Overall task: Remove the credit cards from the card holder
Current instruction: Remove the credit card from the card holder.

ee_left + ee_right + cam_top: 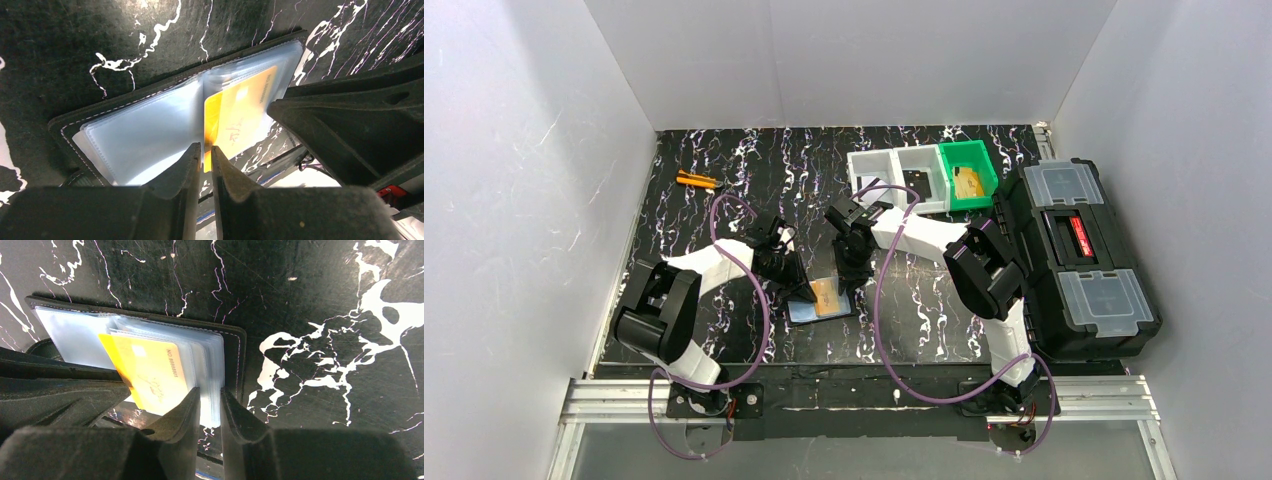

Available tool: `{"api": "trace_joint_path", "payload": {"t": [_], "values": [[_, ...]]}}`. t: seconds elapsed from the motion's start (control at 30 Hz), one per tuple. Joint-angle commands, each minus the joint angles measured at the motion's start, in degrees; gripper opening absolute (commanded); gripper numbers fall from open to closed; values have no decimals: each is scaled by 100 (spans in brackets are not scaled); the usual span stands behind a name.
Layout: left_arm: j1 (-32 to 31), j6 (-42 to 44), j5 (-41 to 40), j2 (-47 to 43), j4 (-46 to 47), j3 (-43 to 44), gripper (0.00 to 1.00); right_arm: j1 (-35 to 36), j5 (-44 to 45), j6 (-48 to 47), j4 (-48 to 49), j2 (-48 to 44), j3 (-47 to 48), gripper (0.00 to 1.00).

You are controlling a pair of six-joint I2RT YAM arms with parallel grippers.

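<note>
The black card holder [809,312] [65,125] [239,350] lies open on the marbled table, its clear sleeves fanned upward. A yellow credit card [826,292] [242,117] [150,372] sticks partway out of a sleeve toward the left. My left gripper [802,290] [206,150] sits at the card's near left corner, jaws a narrow slit apart with the card's edge showing in the slit. My right gripper [852,280] [210,395] is shut on the stack of clear sleeves at the holder's right half. Any other cards are hidden inside the sleeves.
A large black toolbox [1079,255] with clear lids stands at the right. A green bin [967,175] and white bins [894,170] sit at the back. An orange tool [696,180] lies far left. White walls enclose the table.
</note>
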Motion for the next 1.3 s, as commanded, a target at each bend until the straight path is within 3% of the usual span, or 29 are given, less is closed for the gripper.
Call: {"api": "trace_joint_path", "payload": {"t": [0.0, 0.43, 0.67, 0.73, 1.27], "values": [[31, -36, 216, -107, 88, -83, 14, -13, 222, -168, -190, 202, -96, 27], [31, -203, 328, 204, 496, -262, 16, -20, 188, -189, -210, 235, -80, 26], [31, -430, 425, 244, 749, -423, 7, -17, 177, -190, -237, 263, -68, 26], [33, -469, 372, 208, 705, -417, 0, -21, 181, -188, -237, 263, -70, 26], [451, -218, -235, -503, -257, -337, 0, -73, 213, -130, -183, 188, -279, 25]]}}
